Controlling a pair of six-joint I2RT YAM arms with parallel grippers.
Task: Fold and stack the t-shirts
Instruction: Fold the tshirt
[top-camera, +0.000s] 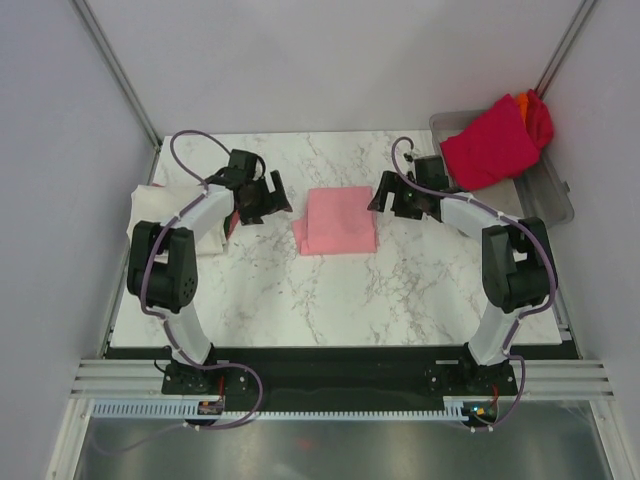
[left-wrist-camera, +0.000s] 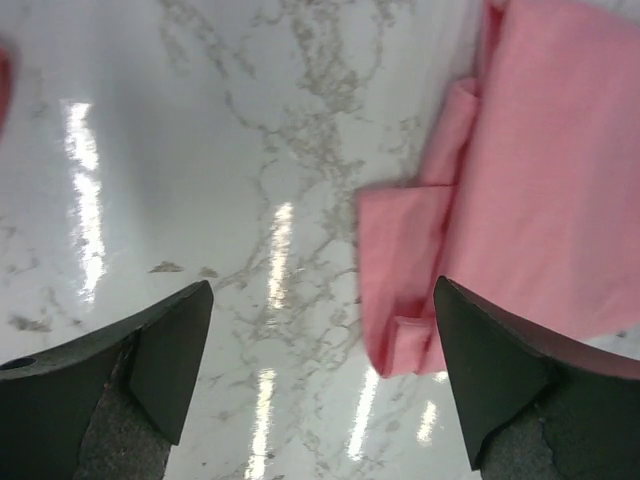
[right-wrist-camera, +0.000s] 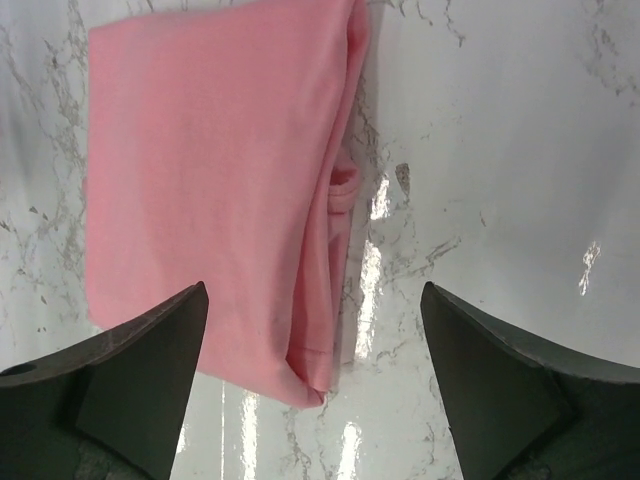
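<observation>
A light pink t-shirt (top-camera: 339, 221), folded into a rectangle, lies flat in the middle of the marble table. My left gripper (top-camera: 266, 200) hovers just left of it, open and empty; in the left wrist view the pink shirt (left-wrist-camera: 520, 180) lies at the right, its folded corner between my fingers. My right gripper (top-camera: 390, 198) hovers just right of it, open and empty; the right wrist view shows the shirt (right-wrist-camera: 215, 190) at the left. A cream-white folded shirt (top-camera: 152, 206) lies at the table's left edge under my left arm. A crimson shirt (top-camera: 492, 145) lies heaped over an orange one (top-camera: 530, 103).
The grey translucent plastic tray (top-camera: 550, 195) at the back right holds the crimson and orange shirts. White walls close in the table on the left, right and back. Bare marble (top-camera: 330, 295) shows in front of the pink shirt.
</observation>
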